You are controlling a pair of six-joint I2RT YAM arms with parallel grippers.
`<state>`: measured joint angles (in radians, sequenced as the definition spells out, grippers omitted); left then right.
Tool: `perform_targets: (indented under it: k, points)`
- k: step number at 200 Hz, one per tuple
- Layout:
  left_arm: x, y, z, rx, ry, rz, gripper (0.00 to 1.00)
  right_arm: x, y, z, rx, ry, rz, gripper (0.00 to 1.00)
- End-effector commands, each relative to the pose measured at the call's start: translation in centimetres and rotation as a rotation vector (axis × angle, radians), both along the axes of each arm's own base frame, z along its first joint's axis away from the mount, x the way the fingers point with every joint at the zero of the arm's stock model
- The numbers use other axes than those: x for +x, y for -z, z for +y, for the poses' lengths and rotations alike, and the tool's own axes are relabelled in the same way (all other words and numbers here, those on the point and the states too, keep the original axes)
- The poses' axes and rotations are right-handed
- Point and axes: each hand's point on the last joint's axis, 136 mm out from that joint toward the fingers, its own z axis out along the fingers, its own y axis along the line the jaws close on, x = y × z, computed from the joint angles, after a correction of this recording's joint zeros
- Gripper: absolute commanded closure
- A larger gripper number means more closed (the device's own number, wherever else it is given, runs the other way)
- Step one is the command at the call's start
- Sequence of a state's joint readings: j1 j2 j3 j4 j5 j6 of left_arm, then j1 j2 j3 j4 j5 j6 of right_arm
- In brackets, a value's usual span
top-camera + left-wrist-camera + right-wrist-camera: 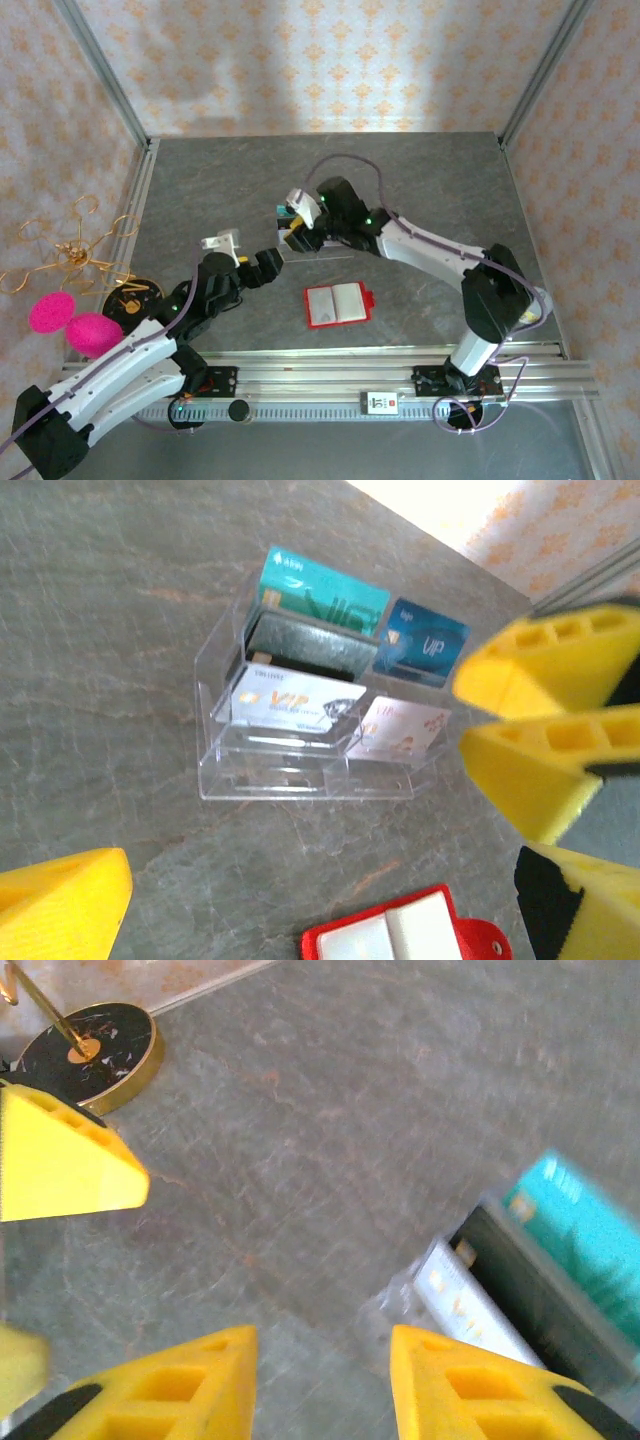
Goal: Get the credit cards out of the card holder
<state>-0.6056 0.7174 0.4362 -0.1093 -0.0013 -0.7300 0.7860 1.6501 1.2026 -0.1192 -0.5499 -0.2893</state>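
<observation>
- we see a grey marbled table enclosed by walls papered in an orange floral pattern, with metal posts at the corners.
- the red card holder lies spread open on the table, pale pockets up, near the front rail.
- a clear tray stands apart from it, holding a blue credit card at the back right and a silvery credit card at the front left.
- the left gripper is spread wide, holding nothing.
- the right gripper has its jaws parted over bare table beside the tray, pinching nothing.
</observation>
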Motion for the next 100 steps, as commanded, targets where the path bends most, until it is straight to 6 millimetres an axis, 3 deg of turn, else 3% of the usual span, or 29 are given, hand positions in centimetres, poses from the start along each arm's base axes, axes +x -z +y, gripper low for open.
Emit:
perform_targets:
  k: [1, 33, 47, 70, 100]
  points:
    - [0.0, 0.8, -0.9, -0.083, 0.028, -0.002, 0.01, -0.6, 1.2, -1.5, 0.105, 0.291, 0.118, 0.61]
    - [-0.4, 3.6, -1.4, -0.1, 0.051, 0.04, 0.01, -5.2, 7.7, -5.9, -0.089, 0.448, 0.188, 0.61]
    - [-0.6, 4.5, -1.7, -0.113, 0.061, 0.051, 0.01, -7.6, 10.0, -6.8, -0.157, 0.449, 0.214, 0.61]
    - [-0.8, 5.4, -1.9, -0.117, 0.073, 0.066, 0.01, -10.3, 11.9, -6.5, -0.227, 0.415, 0.213, 0.6]
    - [-0.9, 5.9, -2.1, -0.11, 0.086, 0.076, 0.01, -11.4, 13.1, -6.0, -0.282, 0.418, 0.18, 0.6]
